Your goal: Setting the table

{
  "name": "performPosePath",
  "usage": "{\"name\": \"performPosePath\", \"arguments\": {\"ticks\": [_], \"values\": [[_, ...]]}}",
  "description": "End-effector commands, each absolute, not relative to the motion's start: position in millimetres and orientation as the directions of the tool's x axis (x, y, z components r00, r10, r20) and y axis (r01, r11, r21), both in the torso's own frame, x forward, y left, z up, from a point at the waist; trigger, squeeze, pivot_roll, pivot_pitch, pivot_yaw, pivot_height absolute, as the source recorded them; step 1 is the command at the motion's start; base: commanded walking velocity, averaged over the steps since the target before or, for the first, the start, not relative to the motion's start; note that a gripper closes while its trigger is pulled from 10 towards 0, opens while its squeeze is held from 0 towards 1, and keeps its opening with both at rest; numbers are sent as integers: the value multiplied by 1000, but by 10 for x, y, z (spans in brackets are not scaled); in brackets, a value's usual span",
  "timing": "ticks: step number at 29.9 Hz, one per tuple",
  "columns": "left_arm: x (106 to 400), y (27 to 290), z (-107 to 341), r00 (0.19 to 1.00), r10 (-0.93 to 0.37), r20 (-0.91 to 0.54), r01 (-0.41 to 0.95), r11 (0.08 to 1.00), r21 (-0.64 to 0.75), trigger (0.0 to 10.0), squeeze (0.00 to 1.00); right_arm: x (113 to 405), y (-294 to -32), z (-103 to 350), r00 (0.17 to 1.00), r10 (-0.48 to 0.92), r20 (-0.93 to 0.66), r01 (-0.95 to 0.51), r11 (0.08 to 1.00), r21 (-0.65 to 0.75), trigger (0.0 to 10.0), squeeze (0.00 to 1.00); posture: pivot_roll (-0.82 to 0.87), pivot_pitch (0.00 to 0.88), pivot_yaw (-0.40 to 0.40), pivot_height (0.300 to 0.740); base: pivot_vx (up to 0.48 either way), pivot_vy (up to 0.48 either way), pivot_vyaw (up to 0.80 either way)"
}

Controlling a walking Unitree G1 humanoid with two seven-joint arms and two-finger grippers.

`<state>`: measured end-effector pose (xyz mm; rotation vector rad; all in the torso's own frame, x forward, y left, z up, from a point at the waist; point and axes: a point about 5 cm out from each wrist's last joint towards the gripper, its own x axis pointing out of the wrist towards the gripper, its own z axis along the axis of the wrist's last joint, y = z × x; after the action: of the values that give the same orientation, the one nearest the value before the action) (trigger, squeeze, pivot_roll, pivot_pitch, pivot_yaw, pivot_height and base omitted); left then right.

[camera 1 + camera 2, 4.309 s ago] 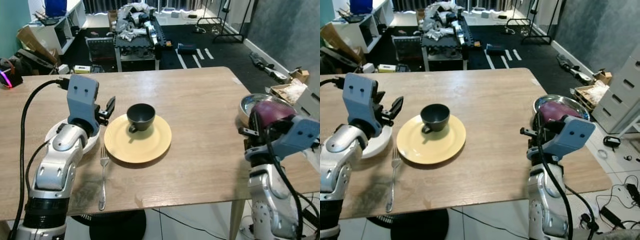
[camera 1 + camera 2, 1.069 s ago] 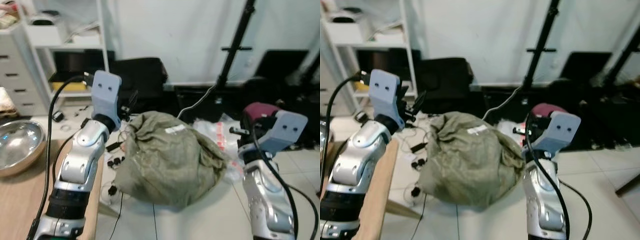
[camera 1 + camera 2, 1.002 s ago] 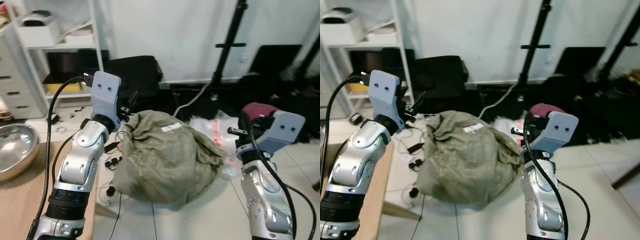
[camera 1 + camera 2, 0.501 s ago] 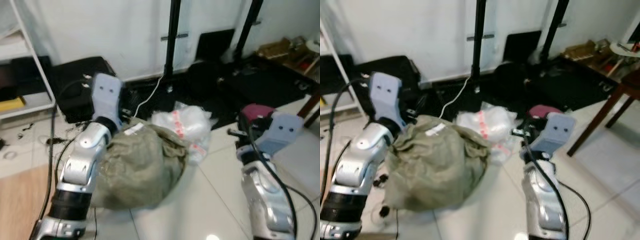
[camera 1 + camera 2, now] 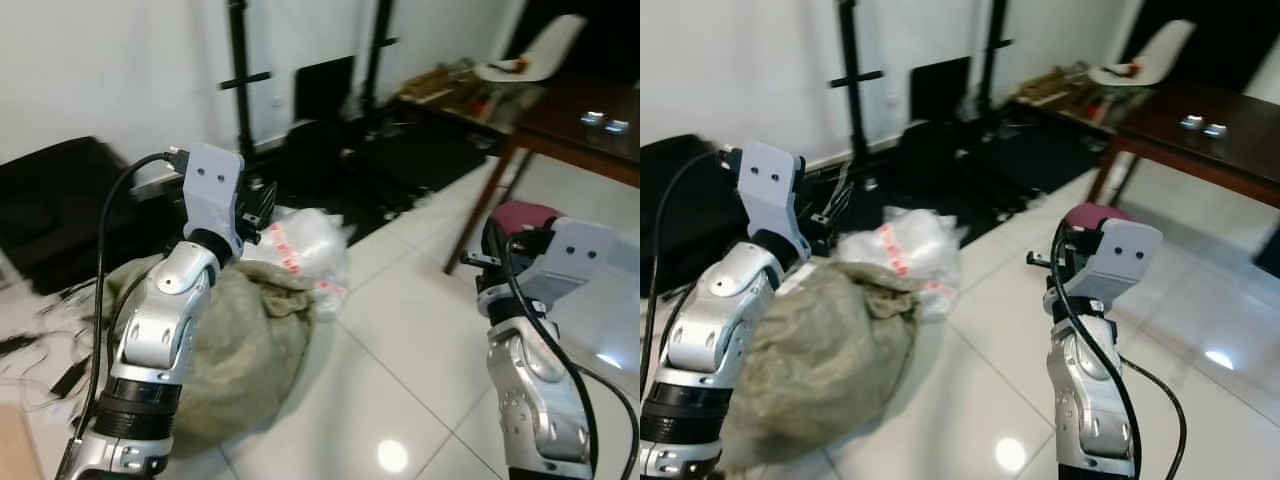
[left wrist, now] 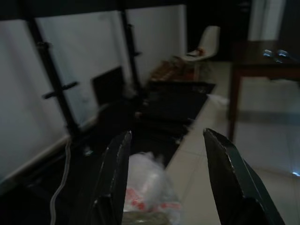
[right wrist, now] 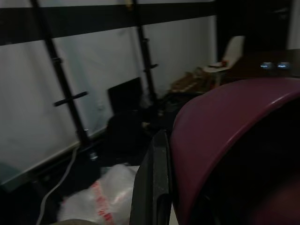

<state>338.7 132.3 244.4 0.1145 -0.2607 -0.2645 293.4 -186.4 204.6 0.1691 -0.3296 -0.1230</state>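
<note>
Left eye view, looking forward and down: the robot stands on a glossy white tiled floor (image 5: pixel 400 340), both silver arms raised in front of it. The left gripper (image 5: pixel 258 203) is held up over a slumped olive-green sack (image 5: pixel 240 350) lying on the floor. Just beyond the sack sits a clear plastic bag (image 5: pixel 305 250) with red print. The right gripper (image 5: pixel 492 262) is raised on the other side, with a maroon bowl (image 5: pixel 520 215) clamped in it, the bowl's rim turned sideways. A dark wooden table (image 5: pixel 570 125) stands further back to the right, a white chair (image 5: pixel 530 55) beyond it, and two black stands (image 5: pixel 240 80) rise against the white wall.

Right eye view: the same scene from slightly to the side. Small shiny items lie on the dark table, too small to make out.

Left wrist view: dim. The two black fingers (image 6: pixel 112 183) stand spread well apart with nothing between them. Through the gap the plastic bag shows below, with the dark table and white chair in the distance.

Right wrist view: the maroon bowl (image 7: pixel 225 140) looms close, with one black finger (image 7: pixel 154 187) pressed flat against its outer wall. The other finger is hidden by the bowl. The plastic bag shows below, and the black stands and the white chair lie behind it.
</note>
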Motion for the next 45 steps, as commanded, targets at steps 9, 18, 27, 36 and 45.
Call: {"name": "performPosePath", "arguments": {"ticks": [9,18,27,36,45], "values": [[3395,1317,2414,934,-275,229,249,959,137,10000,0,2930,-1853,2022,941,-148,303,95,978,185,10000,0,-79,0,63,740,0,0,-789],[3392,1294,2432,926,-286,245,260,956,134,10000,0,2930,-1850,2021,941,-148,303,94,978,185,10000,0,-81,0,64,740,0,0,-793],[3388,1255,2460,915,-305,265,276,951,139,10000,0,2928,-1850,2022,941,-148,303,95,978,185,10000,0,-84,0,65,740,413,0,-796],[3393,1243,2465,912,-308,272,280,950,138,10000,0,2933,-1848,2022,942,-146,303,92,979,184,10000,0,-83,0,63,740,480,0,-793],[3395,1237,2466,911,-310,273,282,950,137,10000,0,2937,-1844,2020,942,-144,302,90,979,183,10000,0,-82,0,63,740,480,0,-792]]}}
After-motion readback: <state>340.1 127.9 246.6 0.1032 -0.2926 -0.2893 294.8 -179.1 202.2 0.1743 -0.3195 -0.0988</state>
